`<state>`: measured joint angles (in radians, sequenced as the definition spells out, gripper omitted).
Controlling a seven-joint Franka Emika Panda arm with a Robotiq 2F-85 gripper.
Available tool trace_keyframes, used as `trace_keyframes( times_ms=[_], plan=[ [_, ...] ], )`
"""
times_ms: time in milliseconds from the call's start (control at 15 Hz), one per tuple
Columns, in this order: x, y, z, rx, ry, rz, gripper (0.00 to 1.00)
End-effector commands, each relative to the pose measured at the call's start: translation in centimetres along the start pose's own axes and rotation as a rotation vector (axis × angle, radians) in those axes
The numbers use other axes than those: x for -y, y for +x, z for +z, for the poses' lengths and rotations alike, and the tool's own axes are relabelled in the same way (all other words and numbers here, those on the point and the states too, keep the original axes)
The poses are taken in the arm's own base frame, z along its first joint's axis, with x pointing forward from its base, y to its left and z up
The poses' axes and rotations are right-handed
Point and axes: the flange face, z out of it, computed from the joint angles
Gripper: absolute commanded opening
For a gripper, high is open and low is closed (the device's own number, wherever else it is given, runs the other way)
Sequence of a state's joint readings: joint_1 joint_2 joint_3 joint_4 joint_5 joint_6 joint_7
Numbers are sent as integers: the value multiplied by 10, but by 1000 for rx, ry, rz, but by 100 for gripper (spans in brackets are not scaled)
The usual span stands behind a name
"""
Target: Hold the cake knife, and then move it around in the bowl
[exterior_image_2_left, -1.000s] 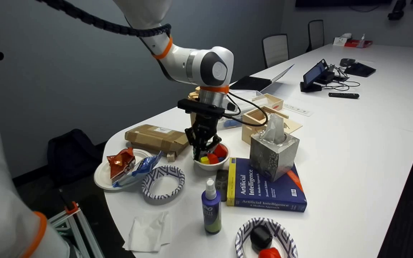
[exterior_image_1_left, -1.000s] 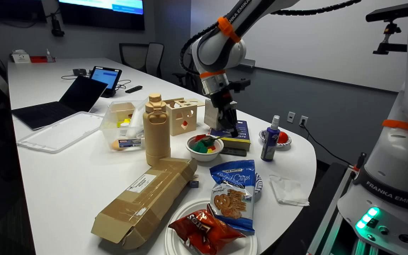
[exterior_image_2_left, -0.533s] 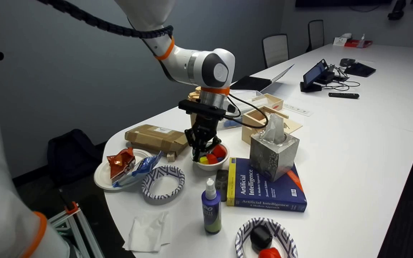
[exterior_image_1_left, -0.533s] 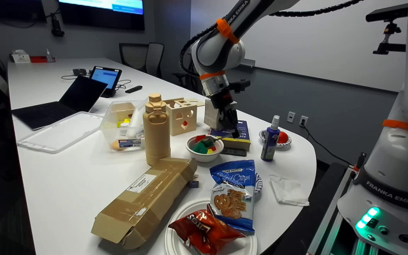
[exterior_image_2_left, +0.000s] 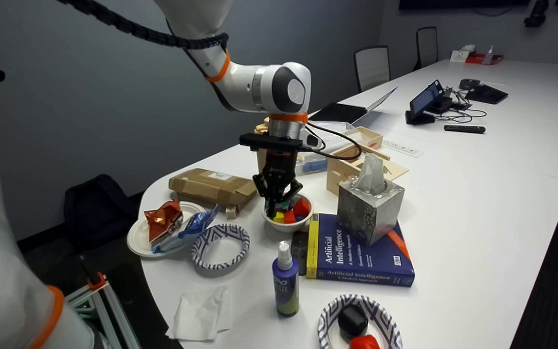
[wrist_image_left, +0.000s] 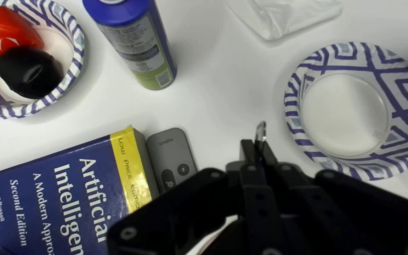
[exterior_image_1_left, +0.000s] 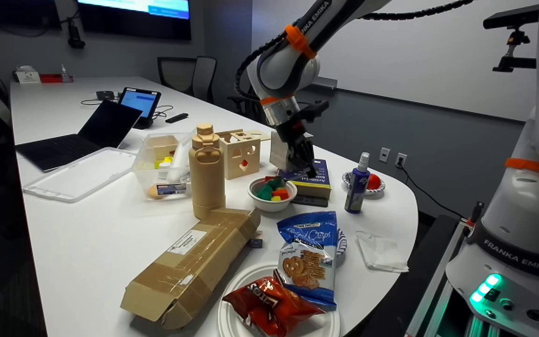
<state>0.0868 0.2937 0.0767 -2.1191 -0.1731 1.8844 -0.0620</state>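
The white bowl (exterior_image_1_left: 272, 205) holds green, red and yellow blocks and also shows in an exterior view (exterior_image_2_left: 288, 226). My gripper (exterior_image_1_left: 312, 172) is beside and above its rim, over the book side; its fingertips show in an exterior view (exterior_image_2_left: 270, 213) in front of the bowl. In the wrist view the gripper (wrist_image_left: 259, 148) is shut on a thin shiny piece, the end of the cake knife (wrist_image_left: 261, 131), which sticks out past the fingertips. The knife's other end points toward the bowl and is mostly hidden among the dark and green shapes there.
A grey remote (wrist_image_left: 172, 156) and a blue book (exterior_image_2_left: 361, 257) with a tissue box (exterior_image_2_left: 370, 208) adjoin the bowl. A spray bottle (exterior_image_2_left: 286, 286), patterned bowl (exterior_image_2_left: 221, 247), cardboard box (exterior_image_1_left: 194, 267), tan bottle (exterior_image_1_left: 207, 178) and wooden shape box (exterior_image_1_left: 243, 154) stand around it.
The gripper has tilted slightly. The bowl has shifted a little, to the right in both exterior views, and its blocks have moved. The shiny knife is less visible over the bowl.
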Motion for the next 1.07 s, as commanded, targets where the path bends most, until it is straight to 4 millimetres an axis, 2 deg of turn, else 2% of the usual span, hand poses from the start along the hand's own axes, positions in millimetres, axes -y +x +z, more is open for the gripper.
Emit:
trace_keyframes(
  times_ms=[0,533,1000],
  plan=[
    [5,8,1,-28,-6,16,1],
    [4,3,-2,-3,100,-87,1],
    [0,0,0,40,-39,4,1]
  ],
)
